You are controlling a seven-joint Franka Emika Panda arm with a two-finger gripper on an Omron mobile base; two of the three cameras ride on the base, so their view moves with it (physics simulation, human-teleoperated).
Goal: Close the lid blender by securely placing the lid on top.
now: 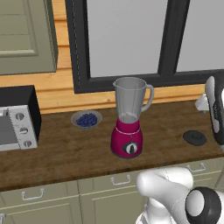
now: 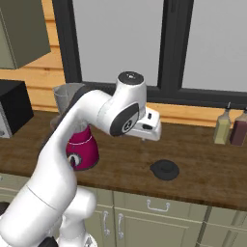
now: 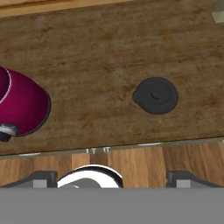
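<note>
Lid (image 3: 155,95) lay flat on surface (image 3: 96,57), apart from blender (image 1: 128,117); pincer (image 3: 111,177) spread open, empty, high above it: risked skidding flat cap aside if descended off-centre.

Magenta-red blender (image 1: 127,131) with clear grey jar; black lid (image 3: 155,95); brown wood-grain counter (image 3: 96,52).
</note>
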